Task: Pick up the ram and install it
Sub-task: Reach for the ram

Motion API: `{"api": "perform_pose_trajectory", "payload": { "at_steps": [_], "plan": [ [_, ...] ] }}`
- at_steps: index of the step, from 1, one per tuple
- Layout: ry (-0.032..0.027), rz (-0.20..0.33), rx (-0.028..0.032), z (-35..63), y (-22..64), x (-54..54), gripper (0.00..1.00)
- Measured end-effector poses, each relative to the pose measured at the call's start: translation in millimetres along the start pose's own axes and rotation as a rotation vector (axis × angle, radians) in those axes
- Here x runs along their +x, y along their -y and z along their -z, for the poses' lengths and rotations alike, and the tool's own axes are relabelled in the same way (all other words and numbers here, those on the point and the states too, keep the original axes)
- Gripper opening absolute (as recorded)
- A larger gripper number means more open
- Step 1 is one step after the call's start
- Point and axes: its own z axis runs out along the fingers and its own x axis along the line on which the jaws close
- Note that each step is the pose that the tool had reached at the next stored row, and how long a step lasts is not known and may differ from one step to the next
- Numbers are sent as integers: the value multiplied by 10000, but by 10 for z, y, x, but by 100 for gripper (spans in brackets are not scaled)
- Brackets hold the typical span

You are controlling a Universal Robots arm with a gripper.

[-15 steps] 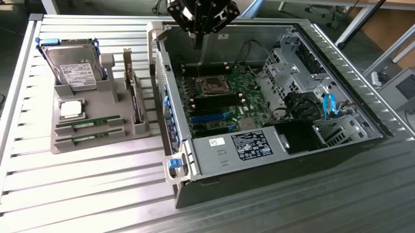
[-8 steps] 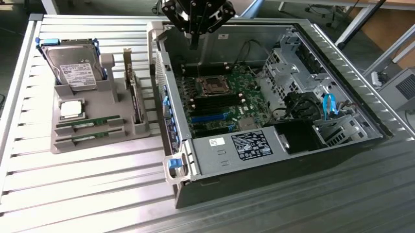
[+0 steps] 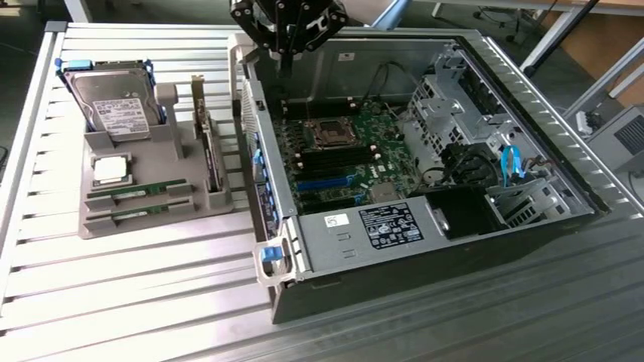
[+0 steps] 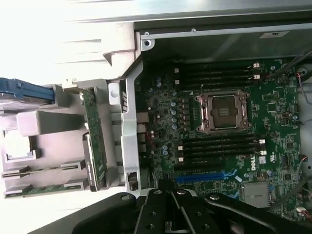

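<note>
1. The ram (image 3: 138, 191) stands upright in a slot of the grey holder (image 3: 161, 227), along the holder's edge farthest from the hard drive (image 3: 114, 102).
2. A twin stick (image 3: 138, 213) is seated in the next slot, just beside the ram. Which of the two is meant cannot be told.
3. The holder is set on the bench (image 3: 131, 294), just beside the open computer case (image 3: 423, 280), on the exterior view's left.
4. The gripper (image 3: 286, 69) is held over the case's far edge, well apart from both sticks. Its fingers are drawn together, and nothing is clamped between them.
5. The memory slots (image 4: 219, 146) beside the processor socket (image 4: 225, 112) on the motherboard (image 4: 163, 97) are seen empty.
6. No step is judged to be done. The pick-up is not yet made, and the whole installation is left.
</note>
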Motion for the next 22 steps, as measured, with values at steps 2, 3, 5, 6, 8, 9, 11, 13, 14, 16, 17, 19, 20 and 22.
{"api": "perform_pose_trajectory", "payload": {
  "at_steps": [2,3,5,6,8,9,11,13,14,16,17,19,20,22],
  "plan": [
    [0,1,0,2,4,55,9],
    [0,1,0,2,5,64,9],
    [0,2,-1,3,9,110,9],
    [0,1,0,3,10,128,9],
    [0,1,0,5,14,184,9],
    [0,1,0,6,15,202,9],
    [0,1,-1,6,18,241,9],
    [0,1,-1,8,21,283,9],
    [0,1,-1,8,23,302,9],
    [-1,1,0,10,26,346,9],
    [0,1,0,11,30,390,9],
    [0,1,0,12,33,443,9],
    [0,2,0,13,35,463,9],
    [1,1,-1,14,38,508,9]
  ]
}}
